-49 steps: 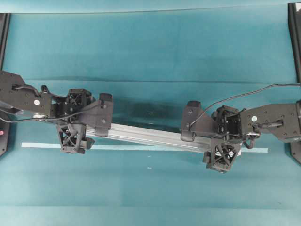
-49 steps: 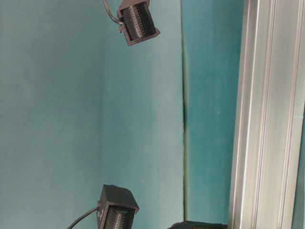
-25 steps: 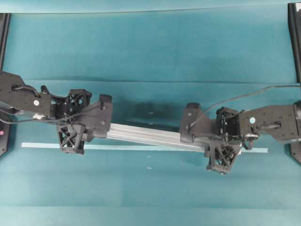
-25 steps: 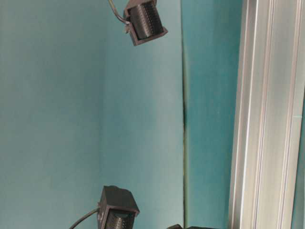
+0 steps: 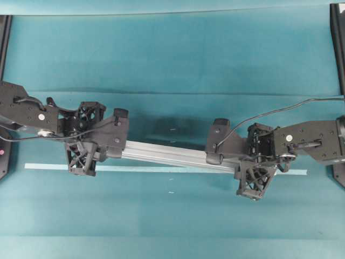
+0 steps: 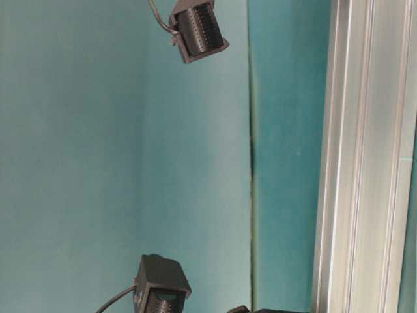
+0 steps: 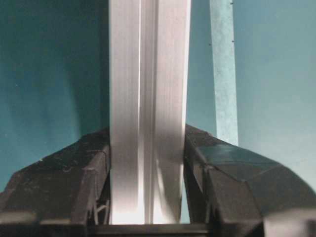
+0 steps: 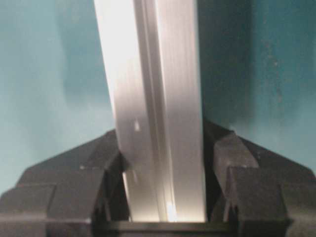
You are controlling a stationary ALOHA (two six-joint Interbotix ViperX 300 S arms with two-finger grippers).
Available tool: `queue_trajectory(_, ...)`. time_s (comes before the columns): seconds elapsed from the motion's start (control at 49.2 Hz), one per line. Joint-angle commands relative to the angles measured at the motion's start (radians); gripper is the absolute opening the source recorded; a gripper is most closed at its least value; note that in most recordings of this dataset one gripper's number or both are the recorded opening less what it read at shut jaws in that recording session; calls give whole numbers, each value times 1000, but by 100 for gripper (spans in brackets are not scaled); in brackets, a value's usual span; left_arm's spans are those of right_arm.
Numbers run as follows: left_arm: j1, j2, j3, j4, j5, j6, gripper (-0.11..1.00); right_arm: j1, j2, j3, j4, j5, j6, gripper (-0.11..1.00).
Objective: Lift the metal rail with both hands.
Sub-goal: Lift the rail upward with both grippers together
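Note:
The metal rail [image 5: 172, 155] is a long silver grooved bar lying slightly slanted across the middle of the teal table. My left gripper [image 5: 86, 139] is shut on its left end, with the black lattice fingers [image 5: 81, 161] pressed against both sides. My right gripper [image 5: 257, 159] is shut on the right end in the same way. In the left wrist view the rail [image 7: 148, 74] runs straight out from the left gripper [image 7: 147, 148]. In the right wrist view the rail [image 8: 148, 59] fills the right gripper [image 8: 163, 148]. I cannot tell whether the rail touches the table.
A thin pale-teal tape strip [image 5: 48, 167] runs across the table just in front of the rail, and shows as the tape strip [image 7: 222, 74] beside it. Black frame posts [image 5: 337, 43] stand at the table's far corners. The rail [image 6: 365, 156] fills the right of the table-level view.
Both grippers have closed from open onto the rail's ends. The arms and rail have shifted only slightly.

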Motion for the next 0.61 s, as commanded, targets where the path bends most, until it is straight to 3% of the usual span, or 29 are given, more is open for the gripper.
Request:
queue_trajectory(0.0,-3,-5,-8,2,-2,-2,32,-3,0,-11,11,2,5,39)
queue_trajectory(0.223,-6,-64,-38,2,87,-23,32,-17,-69,-41,11,67,3,39)
queue_trajectory(0.589,-9,-225,-150,2,365,-31,32,-58,-230,-170,0,357,-6,39)
